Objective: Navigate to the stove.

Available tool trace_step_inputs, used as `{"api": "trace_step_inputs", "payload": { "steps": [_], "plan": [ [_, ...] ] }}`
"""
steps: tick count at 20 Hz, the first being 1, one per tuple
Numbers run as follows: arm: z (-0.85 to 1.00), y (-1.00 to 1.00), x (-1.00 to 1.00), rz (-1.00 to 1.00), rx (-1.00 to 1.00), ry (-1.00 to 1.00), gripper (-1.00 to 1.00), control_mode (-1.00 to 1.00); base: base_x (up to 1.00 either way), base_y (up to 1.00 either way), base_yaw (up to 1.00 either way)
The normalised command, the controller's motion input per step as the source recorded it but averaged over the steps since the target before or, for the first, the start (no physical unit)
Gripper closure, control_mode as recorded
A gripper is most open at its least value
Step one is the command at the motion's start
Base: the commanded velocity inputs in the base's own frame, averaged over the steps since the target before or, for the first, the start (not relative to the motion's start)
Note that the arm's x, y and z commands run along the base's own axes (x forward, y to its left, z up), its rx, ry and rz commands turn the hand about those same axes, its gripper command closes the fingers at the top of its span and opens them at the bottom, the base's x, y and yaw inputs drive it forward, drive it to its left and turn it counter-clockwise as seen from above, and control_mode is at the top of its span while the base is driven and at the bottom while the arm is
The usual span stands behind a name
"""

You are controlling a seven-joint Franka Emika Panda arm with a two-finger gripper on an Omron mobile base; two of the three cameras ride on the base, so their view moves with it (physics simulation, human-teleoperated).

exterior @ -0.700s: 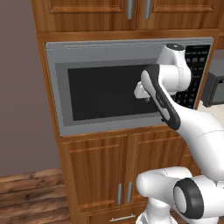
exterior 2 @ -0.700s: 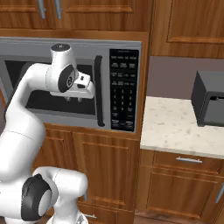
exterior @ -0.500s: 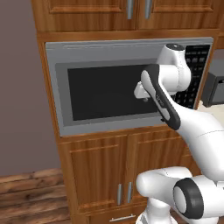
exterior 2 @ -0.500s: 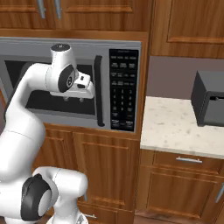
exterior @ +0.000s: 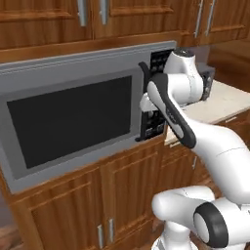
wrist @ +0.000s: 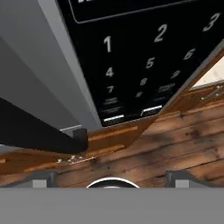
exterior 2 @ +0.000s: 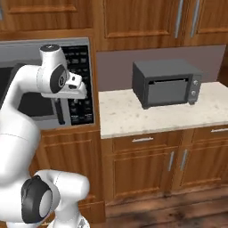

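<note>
Step in hand: driving, searching for stove (no stove in front of base yet).

Base facing microwave [exterior: 73, 122] set in wood cabinets [exterior 2: 138, 26]; keypad [wrist: 144, 57] filling hand view from 12 to 3 o'clock.

Toaster oven [exterior 2: 167, 82] sitting on pale surface [exterior 2: 133, 118] at 2 o'clock of right base view.

Fingers [wrist: 41, 178] showing as tips only, holding nothing; opening cannot tell.

Next move calling for more driving, probably turning right, away from microwave, until cooktop and knobs come into sight.
</note>
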Motion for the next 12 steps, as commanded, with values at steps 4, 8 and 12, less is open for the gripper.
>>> {"api": "trace_step_inputs", "payload": {
  "steps": [4,8,12],
  "plan": [
    [0.0,0.0,0.0,0.0,0.0,0.0,-1.0,1.0,0.0,0.05,-0.97],
    [0.0,0.0,0.0,0.0,0.0,0.0,-1.0,1.0,0.0,0.06,-0.96],
    [0.0,0.0,0.0,0.0,0.0,0.0,-1.0,1.0,0.0,0.0,-0.91]
  ]
}}
